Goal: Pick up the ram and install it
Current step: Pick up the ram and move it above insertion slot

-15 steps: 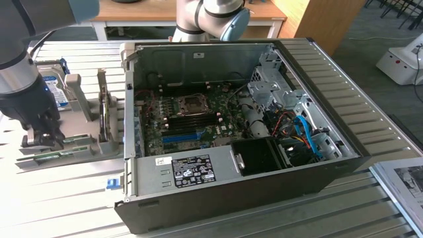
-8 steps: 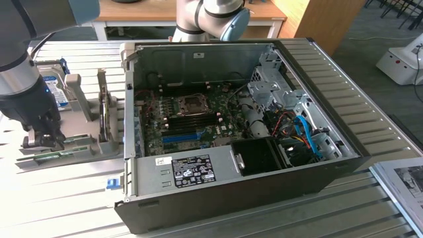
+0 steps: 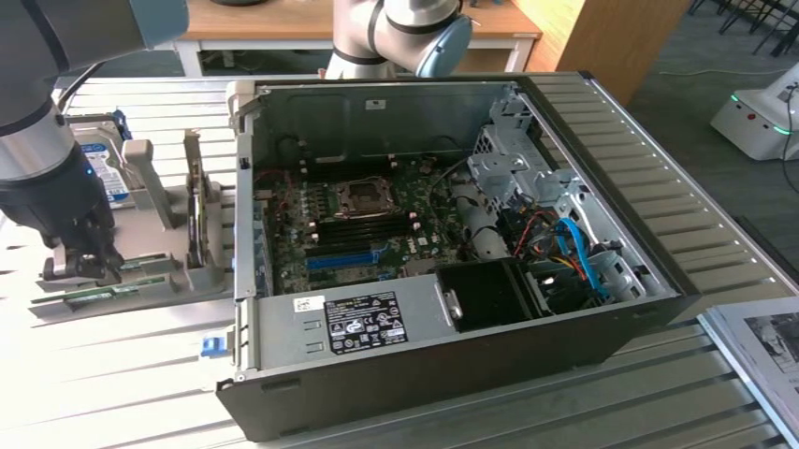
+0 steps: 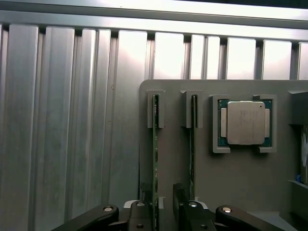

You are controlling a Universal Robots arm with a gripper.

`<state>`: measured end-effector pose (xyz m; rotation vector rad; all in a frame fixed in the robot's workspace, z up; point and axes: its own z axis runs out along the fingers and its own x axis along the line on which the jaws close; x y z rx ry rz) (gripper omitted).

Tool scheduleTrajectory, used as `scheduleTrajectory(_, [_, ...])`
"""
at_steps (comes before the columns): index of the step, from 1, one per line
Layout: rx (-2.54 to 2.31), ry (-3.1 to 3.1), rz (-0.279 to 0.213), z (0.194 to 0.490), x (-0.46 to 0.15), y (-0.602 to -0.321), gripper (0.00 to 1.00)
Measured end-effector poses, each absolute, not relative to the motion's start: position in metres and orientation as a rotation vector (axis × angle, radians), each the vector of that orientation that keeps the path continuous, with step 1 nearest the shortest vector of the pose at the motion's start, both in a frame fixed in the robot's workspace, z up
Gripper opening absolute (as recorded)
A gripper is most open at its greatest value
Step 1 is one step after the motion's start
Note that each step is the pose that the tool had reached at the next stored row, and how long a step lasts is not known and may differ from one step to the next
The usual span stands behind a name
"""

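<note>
The fingers [image 4: 179, 201] are standing open, one on each side of the ram [image 4: 155, 144], not yet pinching it. The ram is sitting on edge in a slot of the gray holder [image 4: 216, 183], its far end tucked into a small bracket. Just beside it, a second stick [image 4: 193, 139] is standing on edge in its own slot, parallel to the ram. Past that, a CPU [image 4: 245, 122] is lying flat in a square recess of the same holder. Under the holder, the slatted metal bench [image 4: 62, 134] is stretching away to its far edge.

In the exterior view, the arm [image 3: 37, 140] is reaching down at the exterior view's left, with the fingers at the holder. Behind them, a drive [image 3: 97, 173] with a blue label is standing upright. To the exterior view's right, the open case [image 3: 600, 327] is lying on its side on the bench. The motherboard [image 3: 299, 243] is facing up inside it, with a blue slot [image 3: 340, 259] near its front edge. Beyond the case, a second arm [image 3: 399, 37] is standing at the back
</note>
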<state>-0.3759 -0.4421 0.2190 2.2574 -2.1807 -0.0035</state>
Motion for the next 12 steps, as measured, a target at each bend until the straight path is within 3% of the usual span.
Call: scheduleTrajectory(12, [2.257, -2.181, -0.004, 0.2167, -0.3759, -0.4433, 0.31])
